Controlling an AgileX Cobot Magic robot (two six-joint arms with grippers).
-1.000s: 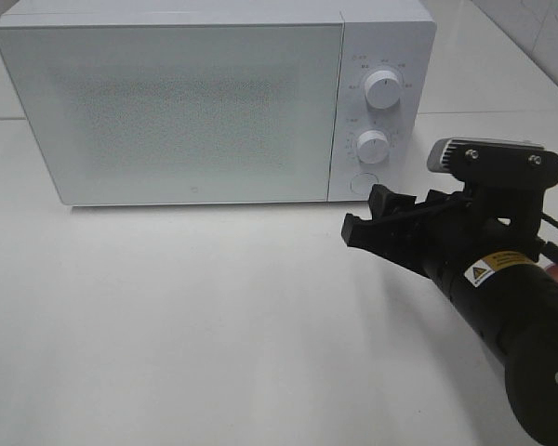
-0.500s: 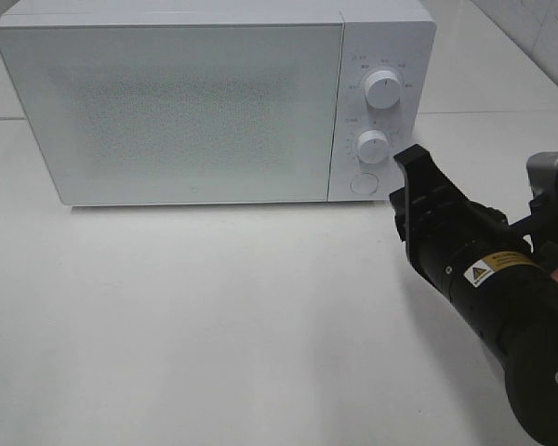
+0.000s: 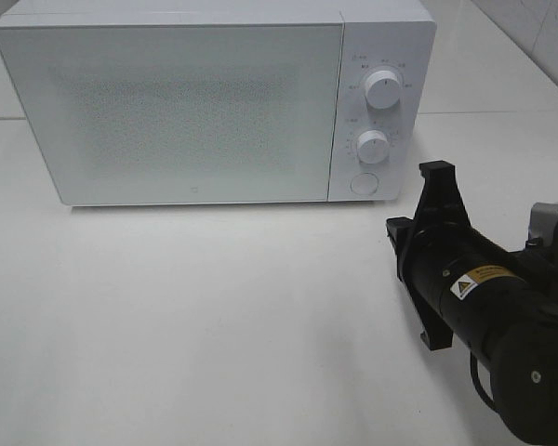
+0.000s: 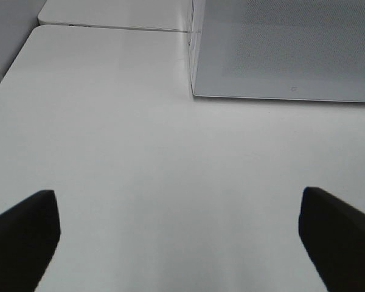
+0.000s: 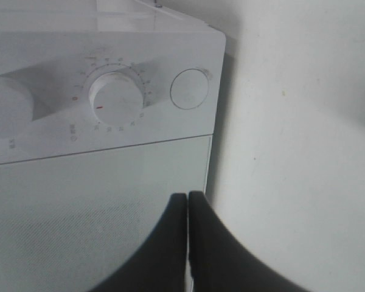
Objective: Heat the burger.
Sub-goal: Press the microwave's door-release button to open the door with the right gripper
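Note:
The burger is out of view in every frame. The white microwave [image 3: 167, 111] stands at the back of the table with its door closed. My right gripper [image 3: 436, 170] is shut with nothing between its fingers. It hovers just right of the microwave's lower front corner, pointing toward the control panel. In the right wrist view the closed fingertips [image 5: 187, 198] sit in front of the door edge, under the lower knob [image 5: 115, 97] and the round button [image 5: 190, 89]. My left gripper [image 4: 177, 204] is open and empty above bare table, near the microwave's [image 4: 280, 48] left corner.
The control panel carries an upper knob [image 3: 382, 87], a lower knob [image 3: 373, 146] and a round button [image 3: 363, 183]. White tabletop [image 3: 214, 307] stretches in front of the microwave. The right arm's black body fills the lower right of the exterior view.
My right gripper has gone from open to shut. It rolled onto its side and drew back to the right, away from the round button. The left arm has not moved.

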